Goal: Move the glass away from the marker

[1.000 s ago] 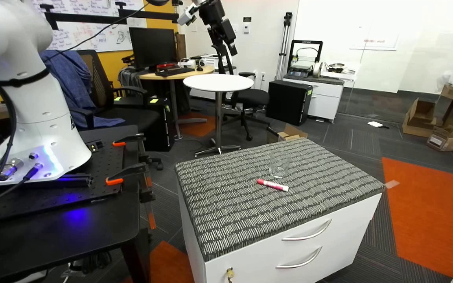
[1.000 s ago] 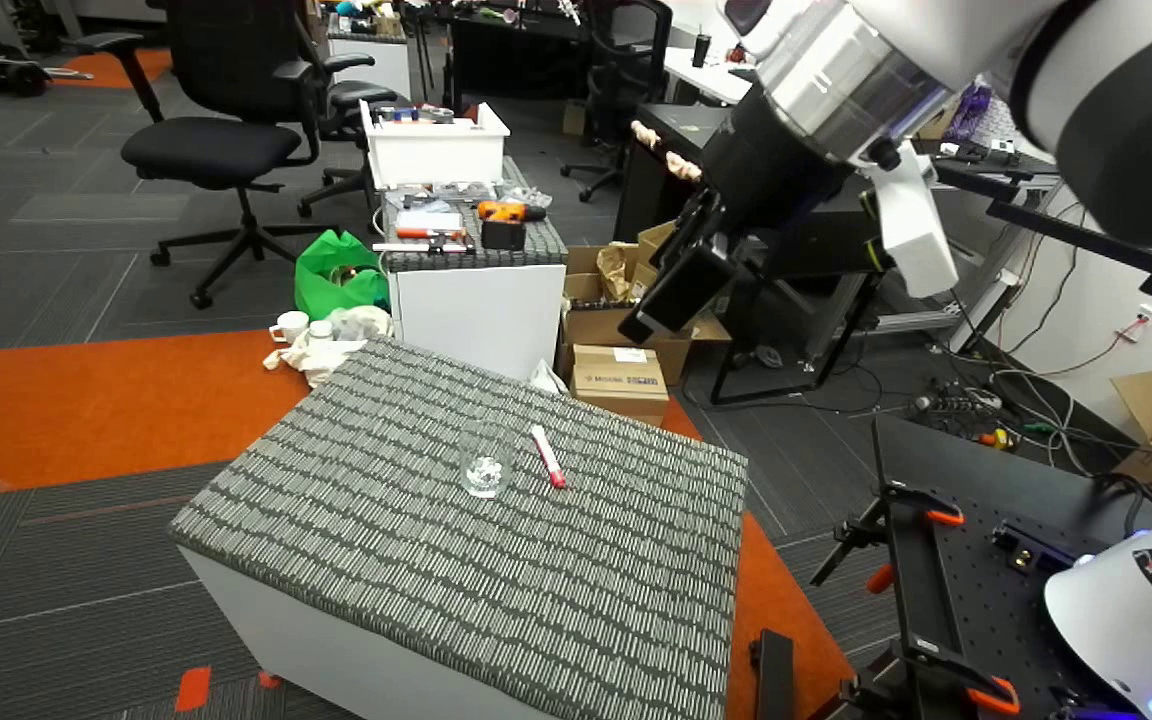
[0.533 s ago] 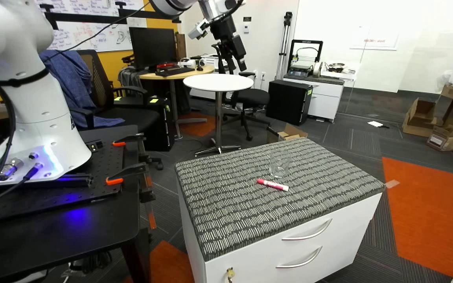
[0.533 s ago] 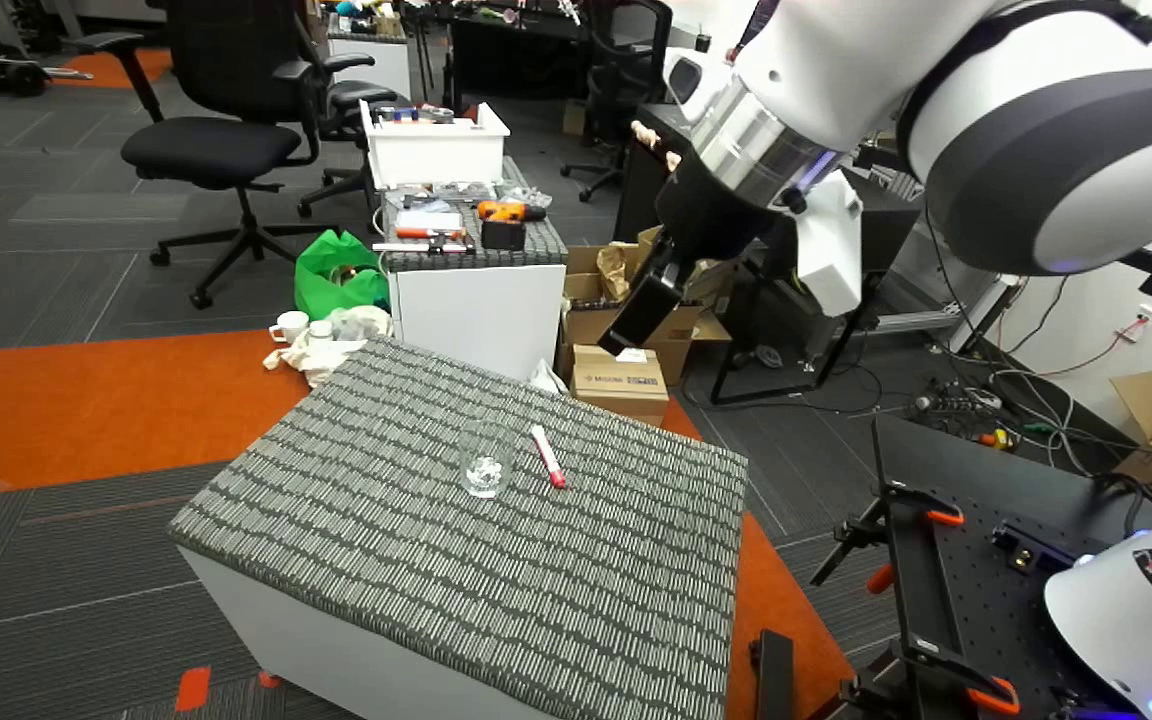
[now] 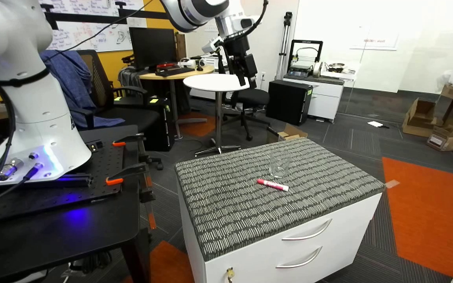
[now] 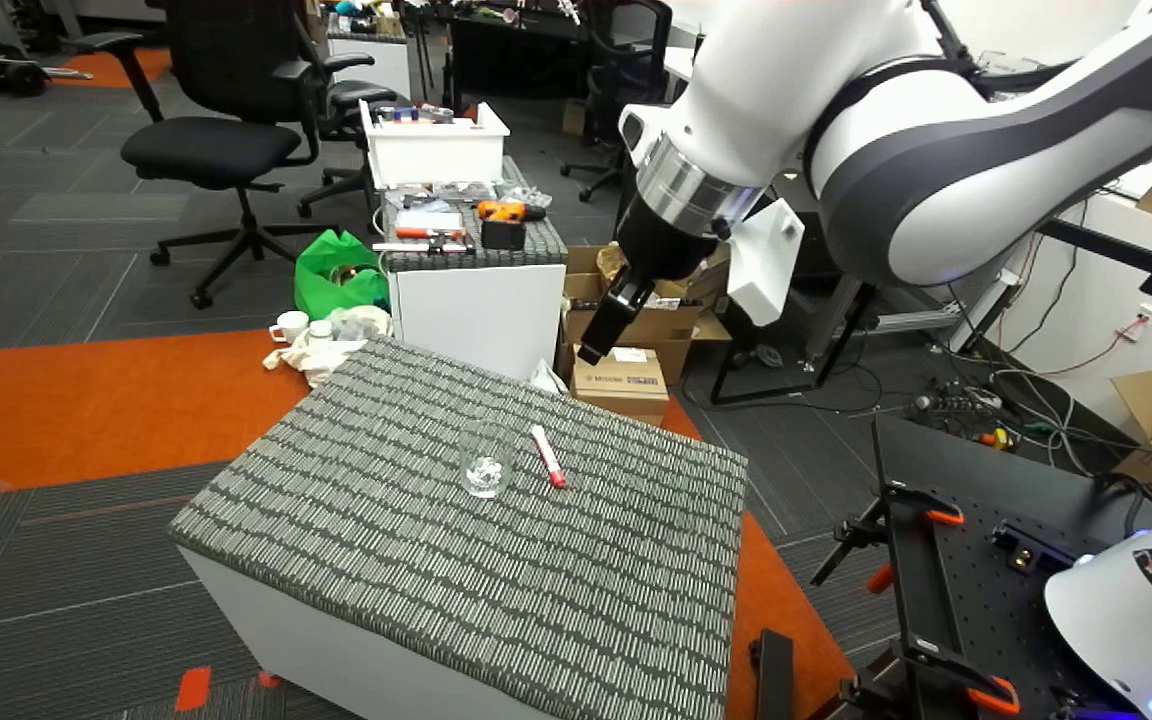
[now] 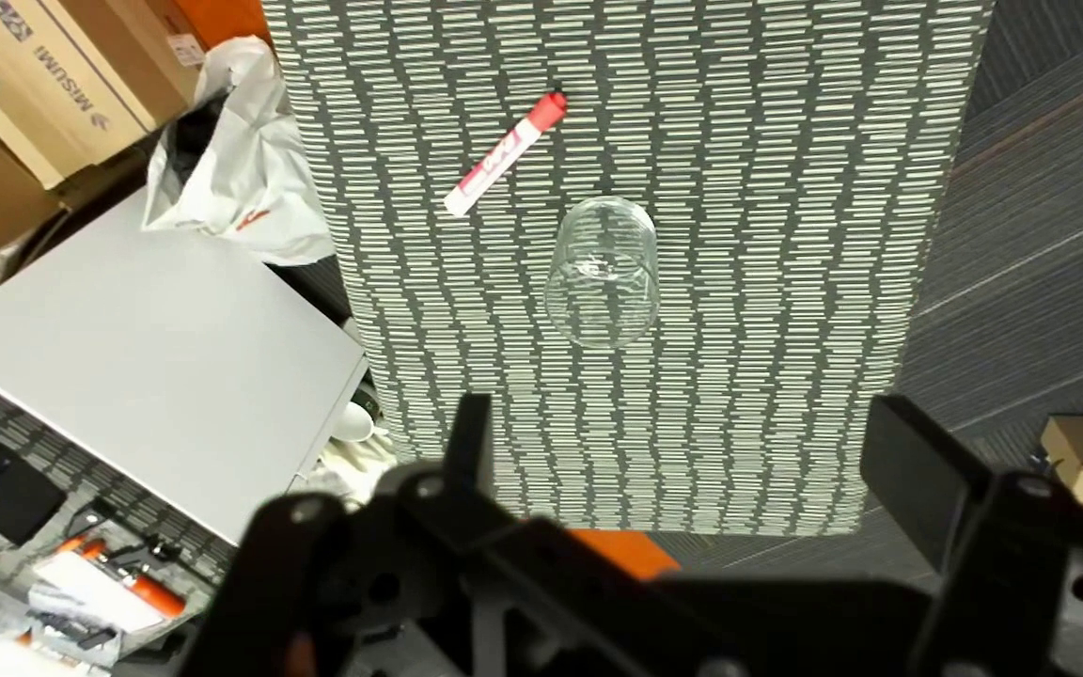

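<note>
A clear glass (image 7: 603,273) stands on a grey patterned mat (image 7: 767,282), just beside a red marker (image 7: 504,157), not touching it. The glass is likely light, stiff, smooth and breakable; a gentle grip on opposite walls, around mid-height, should suit. The gripper (image 7: 681,414), its jaws spread wide and holding nothing, has come lower and nearer the mat since the earlier frames; glass and marker have not moved.

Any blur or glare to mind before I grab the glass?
Wrist view: the gripper looks blurry, the glass sharper, with small white glints in it; both exterior views: its clear walls nearly vanish against the grey patterned cushion.
</note>
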